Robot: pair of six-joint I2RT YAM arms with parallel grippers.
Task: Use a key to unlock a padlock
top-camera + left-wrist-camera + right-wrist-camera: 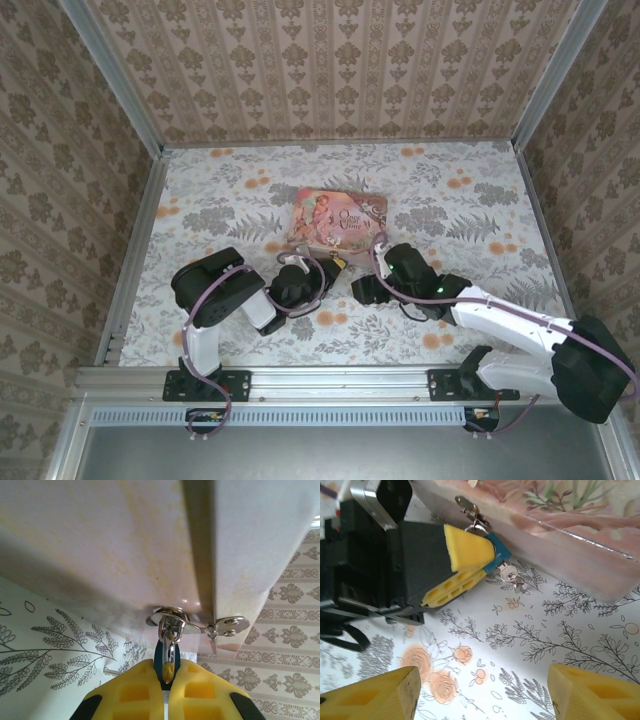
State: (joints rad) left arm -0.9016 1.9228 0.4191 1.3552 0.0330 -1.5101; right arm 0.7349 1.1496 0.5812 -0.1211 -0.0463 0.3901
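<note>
Padlock [499, 556] pinned at the tin's hasp [470, 511]; key [509, 575] awaiting the right claw.
The padlock hangs at the pink tin's [560, 530] front edge, clamped shut between the left gripper's [167, 676] yellow pads; the key seems seated in its underside, though small and blurred; the right gripper [484, 680] stands open, apart from it; best to line up on the key's head, close gently, then twist without dragging the lock.
</note>
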